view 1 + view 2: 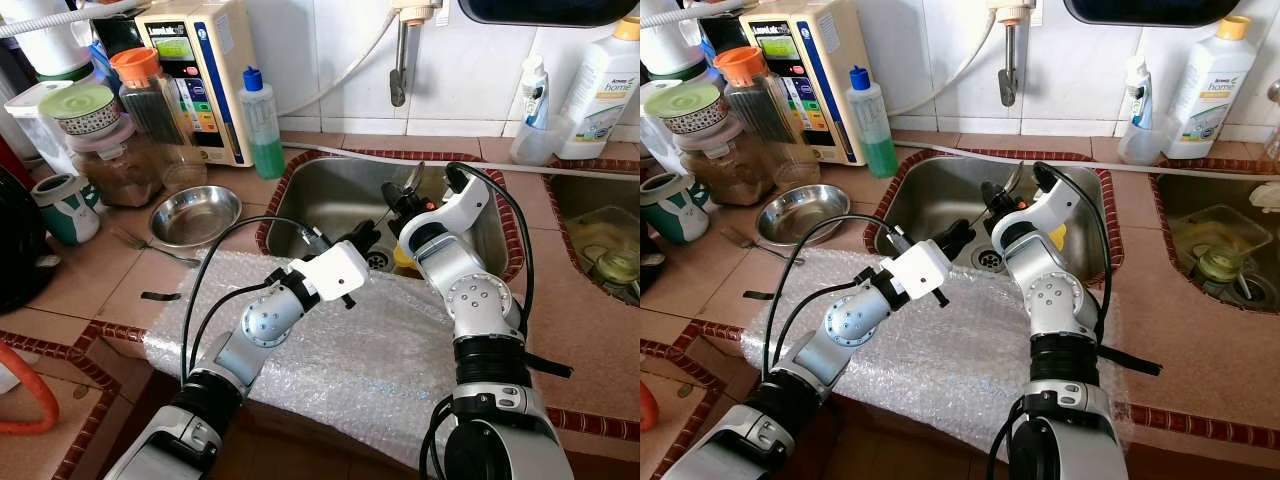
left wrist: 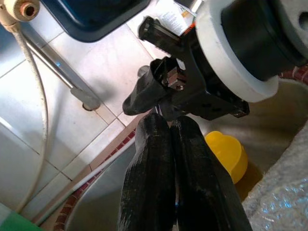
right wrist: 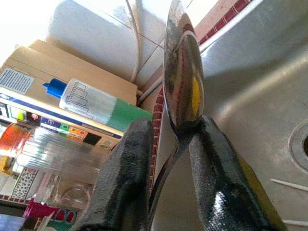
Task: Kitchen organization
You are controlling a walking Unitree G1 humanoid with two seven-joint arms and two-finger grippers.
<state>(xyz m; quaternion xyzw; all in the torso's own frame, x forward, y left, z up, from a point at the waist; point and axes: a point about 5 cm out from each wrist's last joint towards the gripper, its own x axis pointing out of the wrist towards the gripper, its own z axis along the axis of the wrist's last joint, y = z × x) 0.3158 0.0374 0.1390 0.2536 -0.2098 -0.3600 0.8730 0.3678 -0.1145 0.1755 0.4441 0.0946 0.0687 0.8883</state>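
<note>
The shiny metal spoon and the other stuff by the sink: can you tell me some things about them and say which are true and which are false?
1. The left gripper holds a shiny metal spoon. True.
2. The round steel bowl sits inside the steel sink. False: it stands on the tiled counter beside the sink.
3. Clear bubble wrap covers the counter's front edge. True.
4. The blue-capped bottle holds red liquid. False: green.

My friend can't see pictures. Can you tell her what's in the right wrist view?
The right tool's two open black fingers are around the neck of a shiny metal spoon, bowl pointing away, over a steel sink. Behind stand a clear bottle of green liquid with a blue cap and a beige appliance against the white-tiled wall.
</note>
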